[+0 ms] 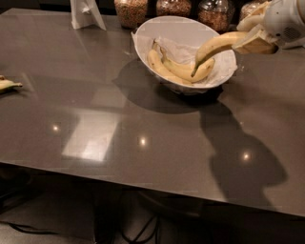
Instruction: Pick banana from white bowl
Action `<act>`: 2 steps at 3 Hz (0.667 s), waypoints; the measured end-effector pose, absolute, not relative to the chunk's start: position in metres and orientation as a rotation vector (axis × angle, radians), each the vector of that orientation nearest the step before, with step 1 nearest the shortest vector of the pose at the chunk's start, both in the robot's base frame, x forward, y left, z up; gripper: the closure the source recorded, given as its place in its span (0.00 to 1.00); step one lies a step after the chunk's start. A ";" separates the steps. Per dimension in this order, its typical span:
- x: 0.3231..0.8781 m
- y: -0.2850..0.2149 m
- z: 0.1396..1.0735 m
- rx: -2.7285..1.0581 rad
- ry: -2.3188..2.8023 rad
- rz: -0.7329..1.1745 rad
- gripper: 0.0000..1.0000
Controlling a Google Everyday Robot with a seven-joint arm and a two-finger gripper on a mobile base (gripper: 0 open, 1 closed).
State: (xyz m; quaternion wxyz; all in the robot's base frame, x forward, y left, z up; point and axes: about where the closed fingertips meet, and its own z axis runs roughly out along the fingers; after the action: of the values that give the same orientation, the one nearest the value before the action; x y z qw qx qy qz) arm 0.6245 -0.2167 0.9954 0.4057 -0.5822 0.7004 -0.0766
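Note:
The white bowl with a crumpled paper liner stands at the back middle of the dark table. Two shorter yellow bananas lie in it. My gripper is at the upper right, over the bowl's right rim, shut on the long arched yellow banana. The banana is lifted above the bowl, its dark stem end hanging down over the bananas inside.
Several glass jars of grain stand behind the bowl along the back edge. A white stand is at the back left. A small greenish banana piece lies at the table's left edge. The table's front edge runs along the bottom.

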 end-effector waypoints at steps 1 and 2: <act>0.603 -0.226 1.005 -1.424 1.794 -0.148 1.00; 0.587 -0.227 1.018 -1.387 1.791 -0.078 1.00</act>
State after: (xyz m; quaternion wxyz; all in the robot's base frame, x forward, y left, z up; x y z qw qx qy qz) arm 0.5866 -0.2273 1.0178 0.4237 -0.5541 0.7158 -0.0312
